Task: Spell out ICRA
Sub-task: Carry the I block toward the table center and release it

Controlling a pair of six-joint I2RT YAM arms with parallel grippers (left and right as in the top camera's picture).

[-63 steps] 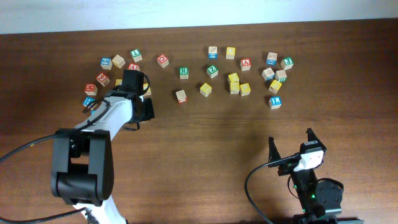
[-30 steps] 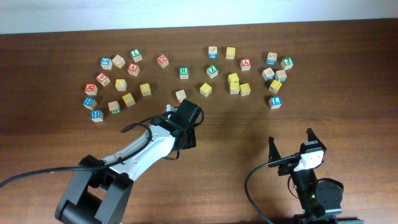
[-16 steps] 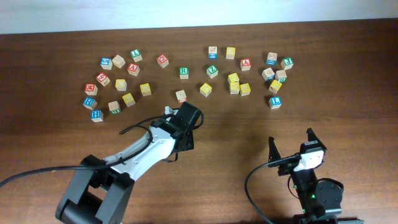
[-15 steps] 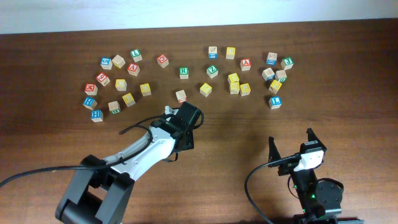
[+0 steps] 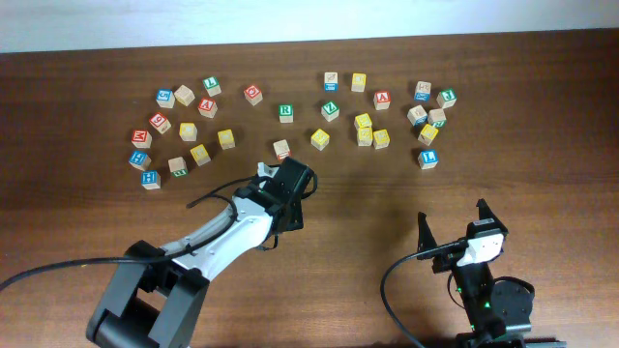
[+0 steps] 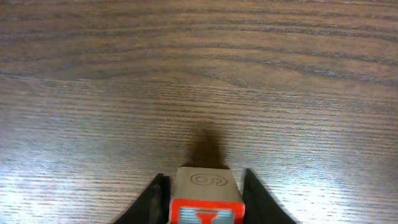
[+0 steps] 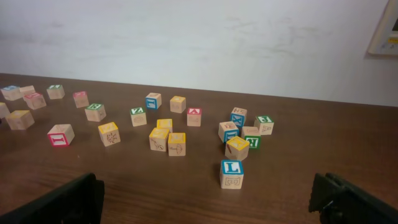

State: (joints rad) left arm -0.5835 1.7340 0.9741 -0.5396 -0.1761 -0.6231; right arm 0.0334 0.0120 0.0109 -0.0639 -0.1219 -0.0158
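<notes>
My left gripper [image 5: 290,189] [image 6: 205,202] is shut on a wooden letter block [image 6: 206,198] with a red-framed face that reads I. It holds the block low over bare wood in the middle of the table. In the overhead view the block is hidden under the gripper. Many letter blocks lie scattered along the far side, among them a green R [image 5: 285,112], a red A [image 5: 382,99] and another red A [image 5: 207,105]. My right gripper [image 5: 455,228] [image 7: 208,205] is open and empty near the front right.
A red-framed block [image 5: 281,149] lies just beyond the left gripper. A blue L block [image 5: 427,158] [image 7: 232,173] is the block nearest the right gripper. The block clusters span the far left [image 5: 179,130] and far right [image 5: 397,116].
The left arm left the far-left block cluster and swung right to the table's middle with the block in its jaws. Over the last half second it barely shifted. The right arm stayed still.
</notes>
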